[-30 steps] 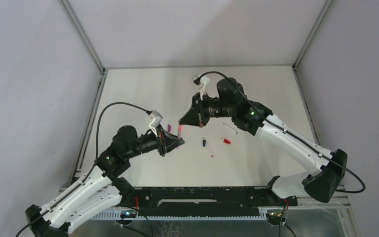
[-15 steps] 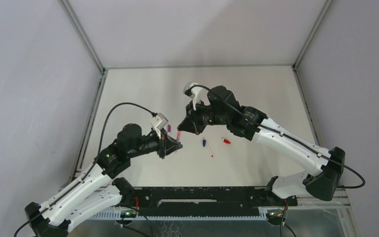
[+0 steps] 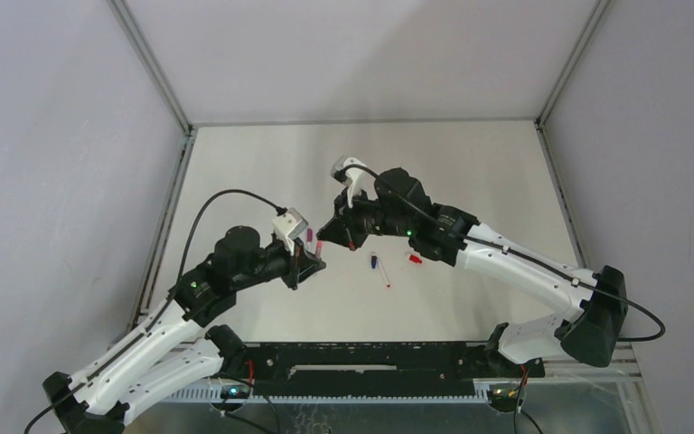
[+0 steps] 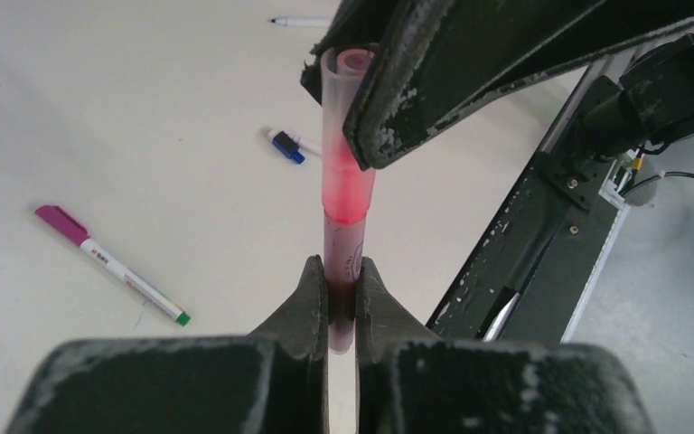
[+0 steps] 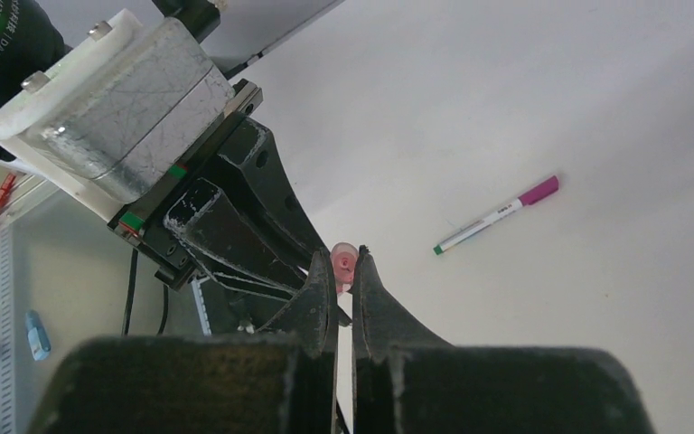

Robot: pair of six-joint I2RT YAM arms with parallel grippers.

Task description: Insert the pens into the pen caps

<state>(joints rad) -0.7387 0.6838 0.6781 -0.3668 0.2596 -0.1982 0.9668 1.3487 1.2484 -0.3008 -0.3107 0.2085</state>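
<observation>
A magenta-capped pen [image 4: 108, 262] lies on the table [image 4: 99, 108]. The left gripper [image 4: 342, 276] is clamped on the pinkish-red pen [image 4: 343, 242]. The pen's end sits inside the pink cap [image 4: 336, 117], which the right gripper [image 5: 343, 269] pinches tight. Further right on the table lie a blue-capped pen [image 3: 375, 262] and a red cap [image 3: 413, 259].
</observation>
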